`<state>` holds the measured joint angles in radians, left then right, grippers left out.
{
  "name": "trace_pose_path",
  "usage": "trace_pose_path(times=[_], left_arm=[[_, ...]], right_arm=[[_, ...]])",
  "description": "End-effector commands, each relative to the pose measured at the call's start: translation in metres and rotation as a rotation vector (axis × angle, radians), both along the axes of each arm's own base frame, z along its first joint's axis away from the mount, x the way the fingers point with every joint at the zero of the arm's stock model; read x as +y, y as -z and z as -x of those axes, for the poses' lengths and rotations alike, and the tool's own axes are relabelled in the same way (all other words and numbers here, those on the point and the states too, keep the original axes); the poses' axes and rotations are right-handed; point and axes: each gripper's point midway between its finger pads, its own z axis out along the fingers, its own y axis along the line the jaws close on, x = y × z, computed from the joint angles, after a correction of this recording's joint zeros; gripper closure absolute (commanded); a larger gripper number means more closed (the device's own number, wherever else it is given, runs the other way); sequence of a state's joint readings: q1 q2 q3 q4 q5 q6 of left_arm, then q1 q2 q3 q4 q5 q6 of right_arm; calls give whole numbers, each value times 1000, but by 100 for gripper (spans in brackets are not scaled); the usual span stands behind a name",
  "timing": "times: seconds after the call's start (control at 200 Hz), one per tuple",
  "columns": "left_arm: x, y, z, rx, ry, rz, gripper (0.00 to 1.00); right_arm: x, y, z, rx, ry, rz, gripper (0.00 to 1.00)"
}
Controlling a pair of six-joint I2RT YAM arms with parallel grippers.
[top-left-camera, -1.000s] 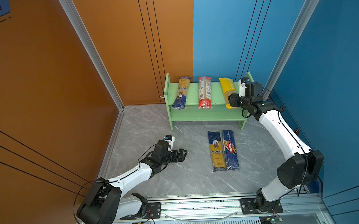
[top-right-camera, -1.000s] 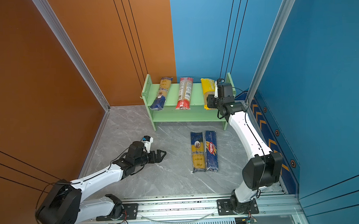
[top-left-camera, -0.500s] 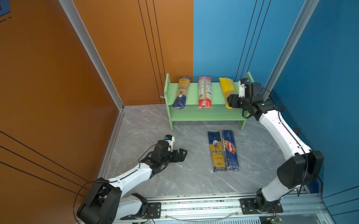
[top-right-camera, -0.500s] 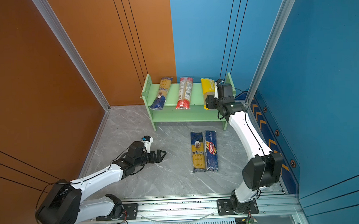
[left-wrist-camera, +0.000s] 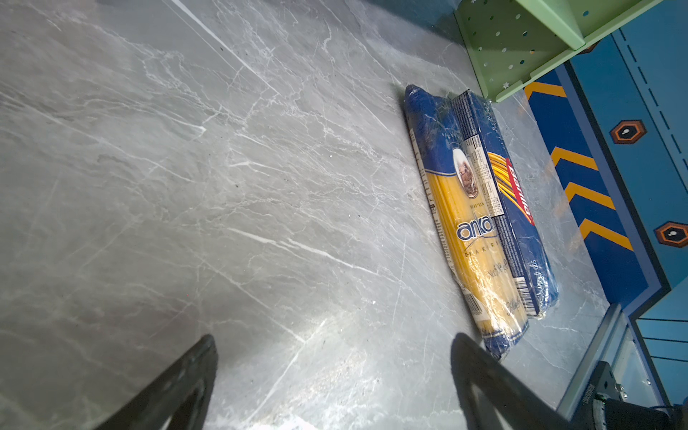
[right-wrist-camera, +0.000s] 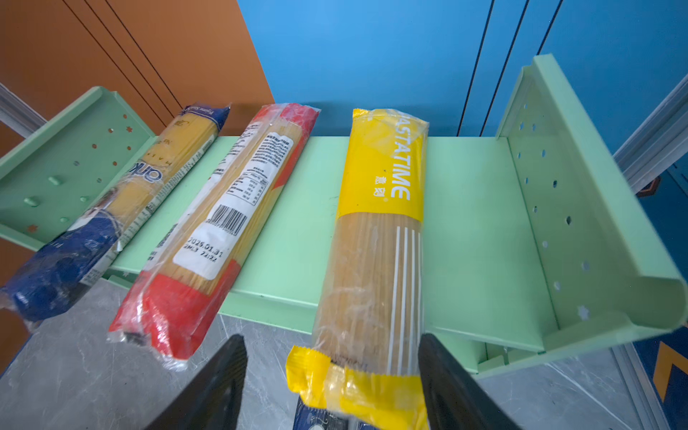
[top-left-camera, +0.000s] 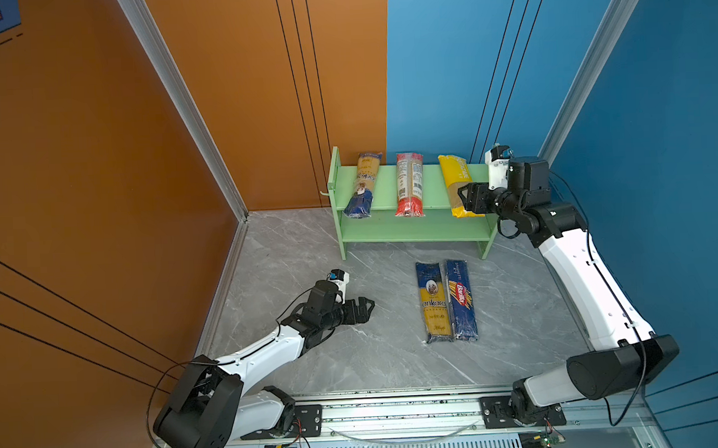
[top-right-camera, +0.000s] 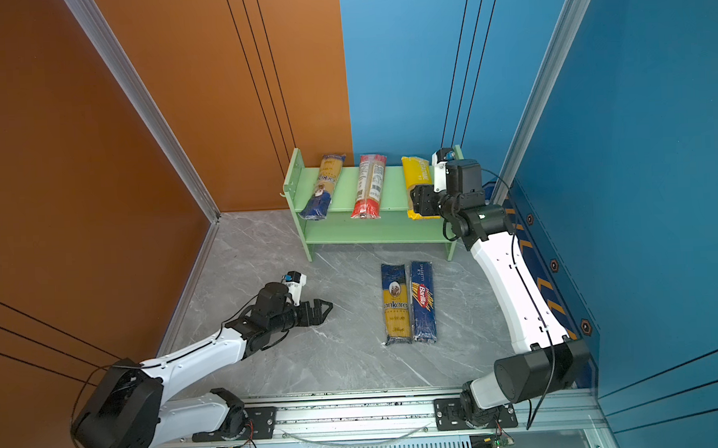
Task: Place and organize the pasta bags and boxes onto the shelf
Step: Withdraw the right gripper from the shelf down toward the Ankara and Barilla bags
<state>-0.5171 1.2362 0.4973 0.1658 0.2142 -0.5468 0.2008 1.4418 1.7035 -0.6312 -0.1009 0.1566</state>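
The right gripper (right-wrist-camera: 330,336) is rising and opening at the shelf (top-left-camera: 430,184), top tier, jaws loose around the overhanging yellow bag (right-wrist-camera: 379,223). The left gripper (top-left-camera: 367,310) stays wide open, empty, near the ankara bag (top-left-camera: 433,301) and Barilla pack (top-left-camera: 461,299) on the floor (top-left-camera: 355,358).

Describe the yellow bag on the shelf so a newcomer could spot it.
Find the light-green two-tier shelf at the back wall. Three long bags lie across its top tier; the yellow bag is the rightmost in both top views. Only it has a yellow band printed PASTATIME; the middle bag has red ends, the left ankara bag a dark blue end.
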Motion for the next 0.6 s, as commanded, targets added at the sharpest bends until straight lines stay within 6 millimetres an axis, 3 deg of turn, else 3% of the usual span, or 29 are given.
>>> trace_pose_path(times=[0.0, 0.3, 0.596], left_arm=[[3, 4, 1, 8, 0, 0, 2], [1, 3, 1, 6, 6, 6, 2], [1, 5, 0, 6, 3, 5, 2]], right_arm=[[4, -1, 28, 24, -47, 1, 29], [0, 20, 84, 58, -62, -9, 28], [4, 97, 134, 196, -32, 16, 27]])
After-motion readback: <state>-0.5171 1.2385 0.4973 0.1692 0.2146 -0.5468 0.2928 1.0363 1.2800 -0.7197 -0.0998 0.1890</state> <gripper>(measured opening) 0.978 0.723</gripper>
